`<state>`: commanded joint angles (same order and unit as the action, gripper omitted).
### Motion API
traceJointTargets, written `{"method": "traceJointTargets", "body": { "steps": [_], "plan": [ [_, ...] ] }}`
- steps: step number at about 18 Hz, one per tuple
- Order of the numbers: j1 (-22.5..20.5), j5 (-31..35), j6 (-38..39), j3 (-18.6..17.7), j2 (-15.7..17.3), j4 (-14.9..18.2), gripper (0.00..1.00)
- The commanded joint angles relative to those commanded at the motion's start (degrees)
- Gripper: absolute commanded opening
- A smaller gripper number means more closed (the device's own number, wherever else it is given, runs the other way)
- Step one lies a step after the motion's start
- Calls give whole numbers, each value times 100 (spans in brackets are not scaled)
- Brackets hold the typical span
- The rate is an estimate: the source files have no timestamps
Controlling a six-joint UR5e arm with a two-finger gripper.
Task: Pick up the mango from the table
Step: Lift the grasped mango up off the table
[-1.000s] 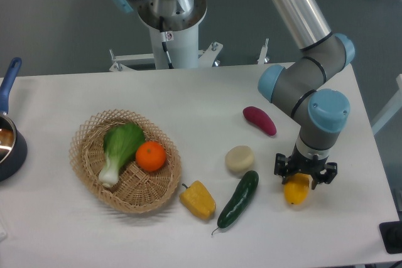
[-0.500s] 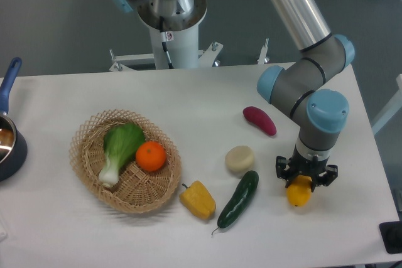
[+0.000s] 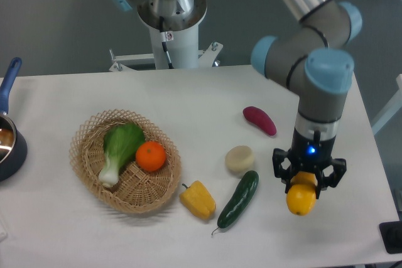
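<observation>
The mango (image 3: 301, 198) is a glossy yellow-orange oval fruit at the right of the white table (image 3: 207, 98). My gripper (image 3: 307, 181) points down at a tilt and is shut on the mango's upper end. The mango hangs from the fingers, its lower end showing below them, and looks lifted off the tabletop. The gripper's body hides the top of the fruit.
A green cucumber (image 3: 239, 198), a yellow bell pepper (image 3: 198, 199), a pale round item (image 3: 240, 159) and a purple sweet potato (image 3: 260, 120) lie left of the gripper. A wicker basket (image 3: 87, 167) holds bok choy and an orange. A pan (image 3: 9, 142) sits at the left edge.
The gripper has risen with the mango in it; the arm's wrist now stands higher and the fruit has come up off the table.
</observation>
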<state>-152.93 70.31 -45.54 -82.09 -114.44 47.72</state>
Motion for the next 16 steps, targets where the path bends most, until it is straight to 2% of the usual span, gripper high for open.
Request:
{"method": "traceJointTargets", "body": {
  "steps": [2, 7, 16],
  "plan": [
    [-9, 0, 229, 17, 62, 0, 30],
    [-97, 0, 256, 70, 185, 0, 29],
    [-97, -18, 230, 202, 168, 0, 30]
  ]
}}
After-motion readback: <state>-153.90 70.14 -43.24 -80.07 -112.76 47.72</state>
